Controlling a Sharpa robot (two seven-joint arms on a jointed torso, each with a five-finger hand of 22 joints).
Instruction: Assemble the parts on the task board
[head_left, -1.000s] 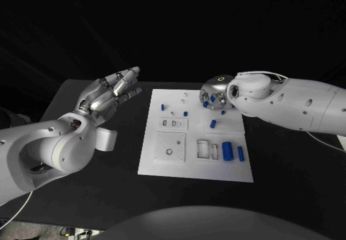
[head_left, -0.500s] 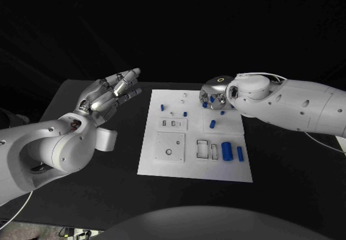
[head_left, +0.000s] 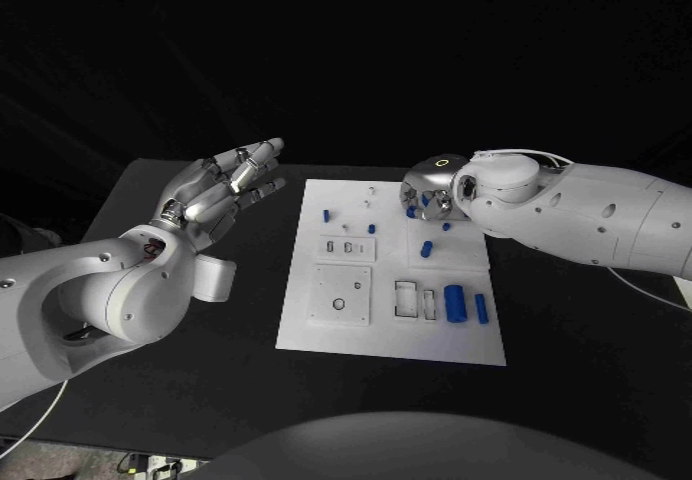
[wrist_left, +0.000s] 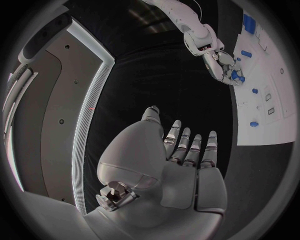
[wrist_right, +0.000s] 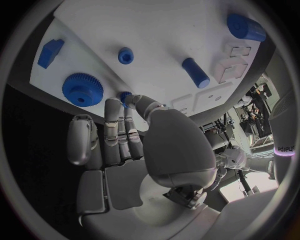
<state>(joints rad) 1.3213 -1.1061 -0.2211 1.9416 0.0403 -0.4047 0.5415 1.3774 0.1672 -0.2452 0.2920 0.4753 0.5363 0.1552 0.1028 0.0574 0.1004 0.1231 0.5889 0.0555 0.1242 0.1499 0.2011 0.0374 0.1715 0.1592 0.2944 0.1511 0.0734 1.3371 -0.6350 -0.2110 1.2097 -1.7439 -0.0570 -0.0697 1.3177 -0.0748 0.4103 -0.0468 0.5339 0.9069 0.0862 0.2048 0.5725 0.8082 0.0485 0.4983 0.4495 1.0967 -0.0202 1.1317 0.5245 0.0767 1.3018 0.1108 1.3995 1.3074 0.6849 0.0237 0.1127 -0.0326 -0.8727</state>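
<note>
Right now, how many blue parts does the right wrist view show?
6: a gear beside the right hand, one part half hidden behind the fingertips, a small round part and a block beyond the gear, two cylinders farther along. Others may be hidden.

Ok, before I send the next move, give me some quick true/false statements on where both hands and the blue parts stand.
1. The left hand is raised beside the task board, fingers spread, holding nothing. True.
2. The right hand hovers off the table's near edge. False: it is over the board's far end, fingertips by a small blue part.
3. A blue gear lies on the board close to the right hand. True.
4. The large blue cylinder is held in the left hand. False: it lies on the board's near right part.
5. The board is stacked on a box. False: it lies flat on the black table.
</note>
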